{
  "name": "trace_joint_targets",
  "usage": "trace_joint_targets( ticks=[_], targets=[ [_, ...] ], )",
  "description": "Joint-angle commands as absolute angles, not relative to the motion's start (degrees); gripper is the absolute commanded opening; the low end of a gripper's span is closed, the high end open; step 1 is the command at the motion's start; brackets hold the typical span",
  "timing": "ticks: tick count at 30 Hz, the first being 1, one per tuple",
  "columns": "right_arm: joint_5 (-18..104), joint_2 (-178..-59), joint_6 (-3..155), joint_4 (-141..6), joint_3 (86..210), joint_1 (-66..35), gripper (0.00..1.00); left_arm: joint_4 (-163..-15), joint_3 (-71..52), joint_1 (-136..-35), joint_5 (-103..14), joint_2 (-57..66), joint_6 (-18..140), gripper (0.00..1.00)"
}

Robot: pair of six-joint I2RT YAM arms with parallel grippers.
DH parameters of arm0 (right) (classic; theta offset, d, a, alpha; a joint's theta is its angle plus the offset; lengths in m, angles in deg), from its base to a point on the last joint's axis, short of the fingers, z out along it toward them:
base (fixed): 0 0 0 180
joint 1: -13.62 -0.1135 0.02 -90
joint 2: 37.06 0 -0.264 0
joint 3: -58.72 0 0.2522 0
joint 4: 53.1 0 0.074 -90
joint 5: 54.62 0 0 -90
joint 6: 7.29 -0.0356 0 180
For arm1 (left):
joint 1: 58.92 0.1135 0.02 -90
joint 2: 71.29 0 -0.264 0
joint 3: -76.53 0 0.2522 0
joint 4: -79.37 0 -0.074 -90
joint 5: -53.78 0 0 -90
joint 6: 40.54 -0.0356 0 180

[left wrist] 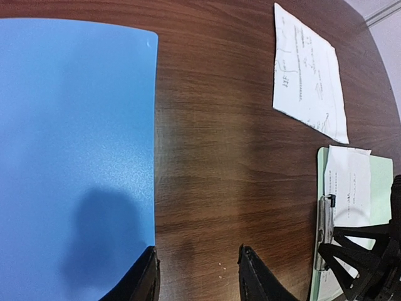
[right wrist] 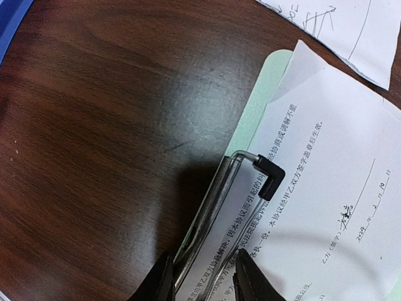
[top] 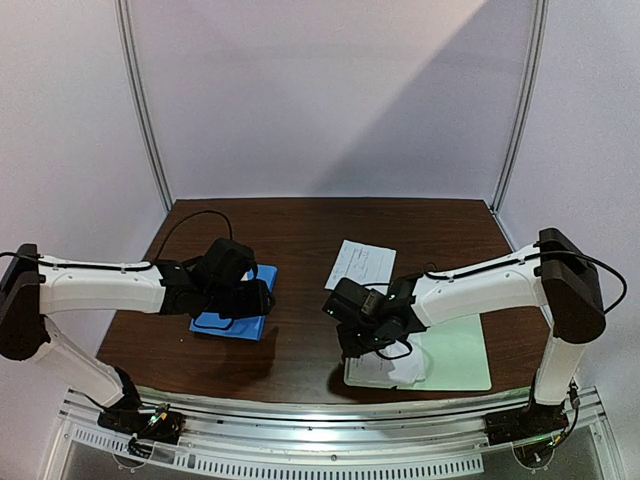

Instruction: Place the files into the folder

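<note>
The blue folder lies closed and flat at the left of the table. My left gripper hovers open at its right edge, one finger over the blue cover and the other over bare wood. One of the files lies loose mid-table. The other sheet sits on the pale green clipboard, its edge under the metal clip. My right gripper straddles that clip, with both fingers against it.
The table is dark wood, with a metal rail along the near edge. White walls and two upright poles close off the back. Bare wood separates the folder from the clipboard.
</note>
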State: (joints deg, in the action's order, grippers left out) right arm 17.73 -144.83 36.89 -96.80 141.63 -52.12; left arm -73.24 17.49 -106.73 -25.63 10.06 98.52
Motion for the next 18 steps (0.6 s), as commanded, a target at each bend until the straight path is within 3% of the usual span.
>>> trace_joint_targets(
  ticks=[1, 18],
  targets=[
    [14.29, -147.02, 37.75, -101.66, 140.8, -51.59, 0.31, -73.16, 18.34, -105.85, -25.01, 8.93, 97.8, 0.43],
    [12.36, -135.79, 47.73, -97.96, 121.9, -39.13, 0.3, -73.22, 18.88, -105.59, -23.43, 8.08, 97.68, 0.43]
  ],
)
